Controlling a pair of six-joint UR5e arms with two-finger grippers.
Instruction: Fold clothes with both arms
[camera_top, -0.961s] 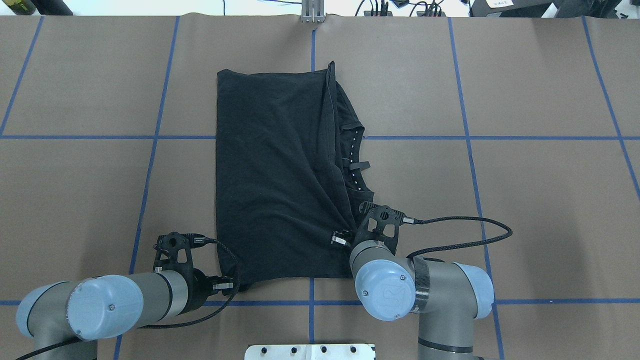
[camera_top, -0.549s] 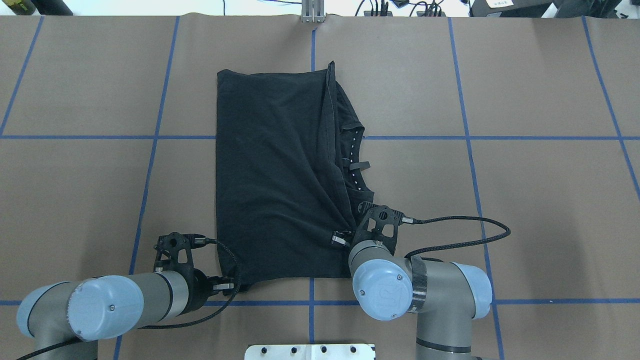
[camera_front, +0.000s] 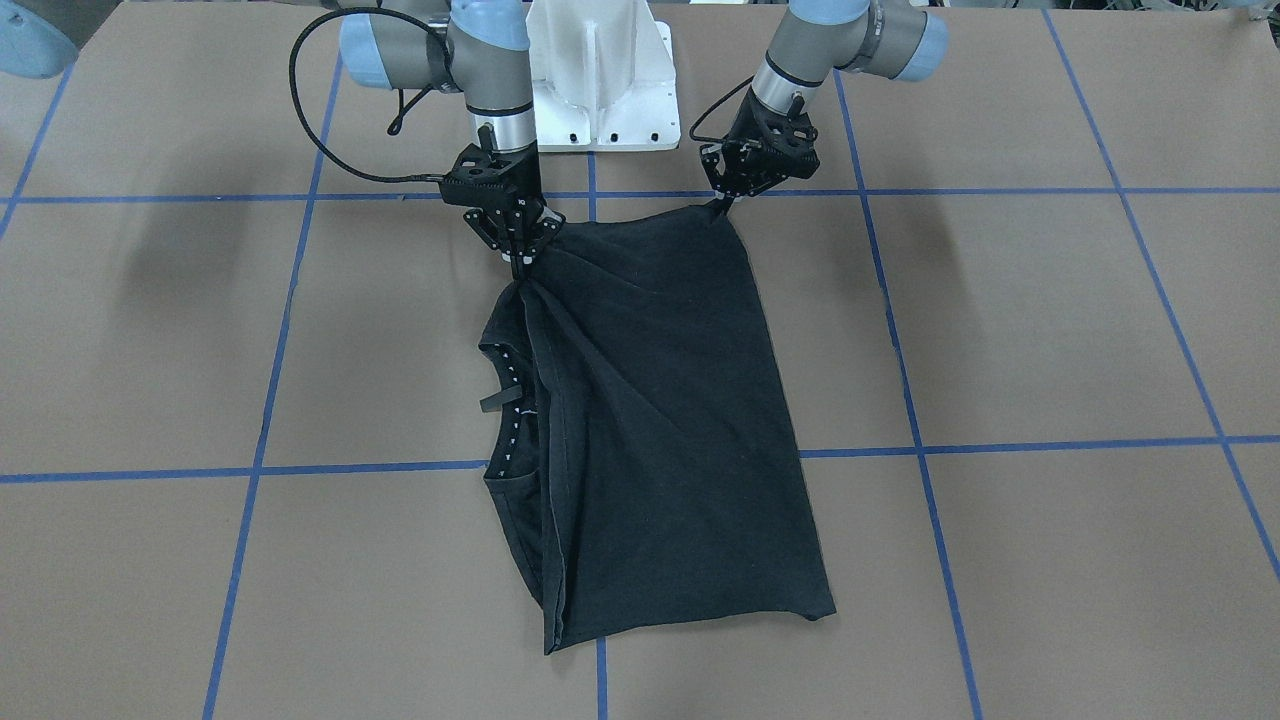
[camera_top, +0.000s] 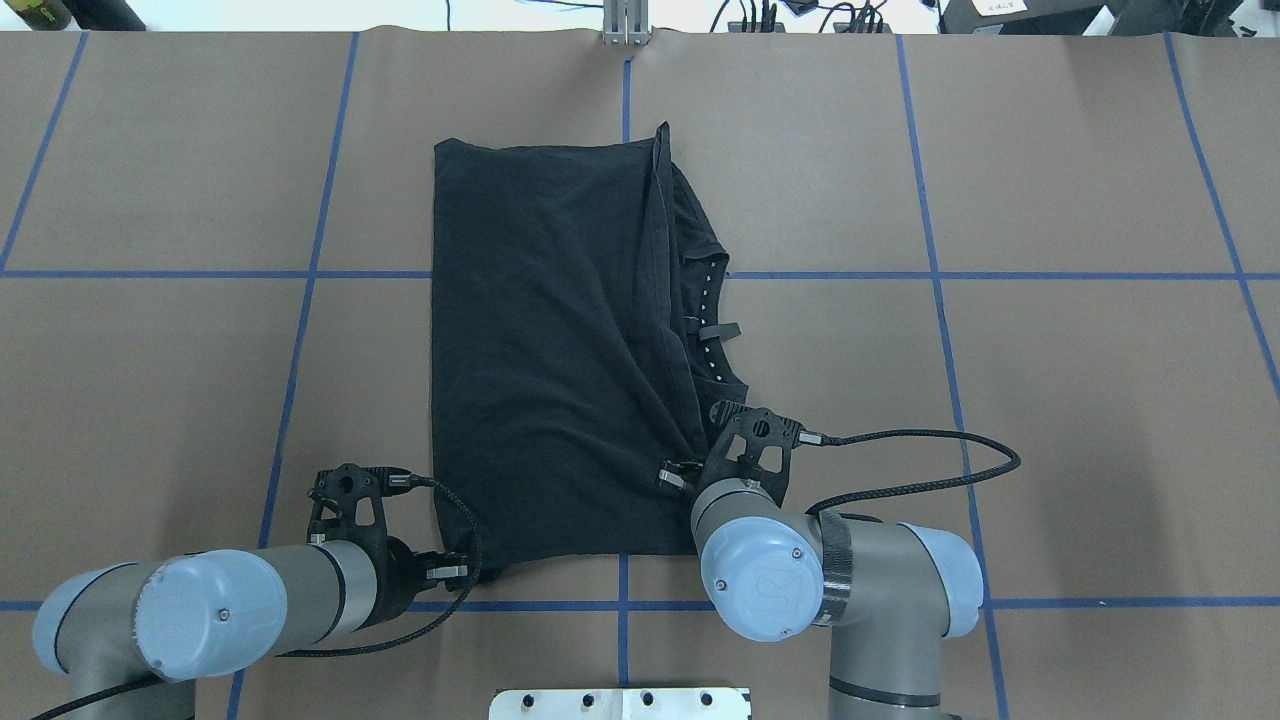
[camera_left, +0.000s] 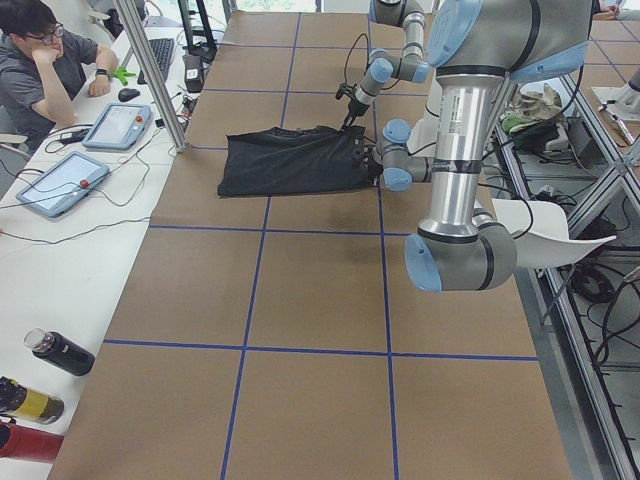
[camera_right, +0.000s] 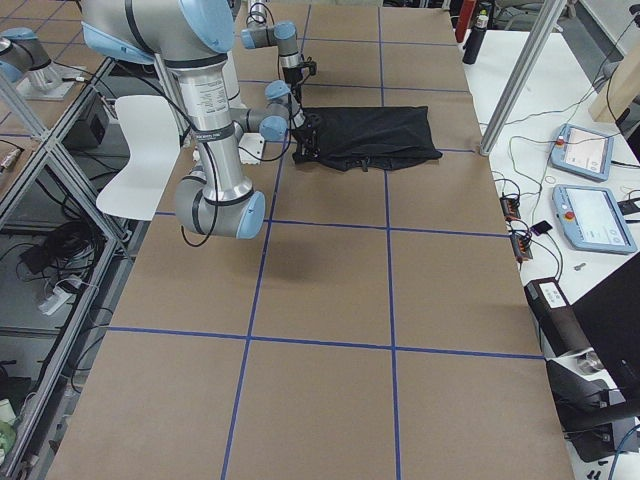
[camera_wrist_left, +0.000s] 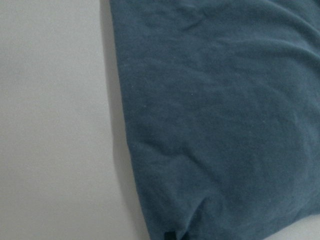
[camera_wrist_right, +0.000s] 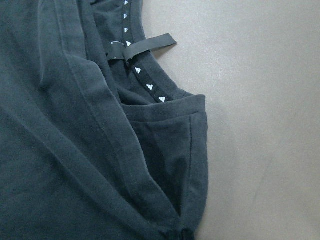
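The black T-shirt lies folded lengthwise on the brown table, its collar with small white marks showing along the right edge. My left gripper is shut on the near left corner, which the front view shows lifted slightly at the left gripper. My right gripper is shut on gathered fabric at the near right edge, with creases fanning out from the pinch. In the right wrist view the collar and a sleeve fold lie just ahead. The left wrist view shows only the T-shirt's edge on the table.
The white pedestal base stands between the arms at the near edge. A black cable loops out to the right of the right wrist. A person sits at a side desk with tablets; bottles lie there too.
My right arm has shifted slightly leftward, taking the pinched fabric along. The left arm and most of the shirt have not moved.
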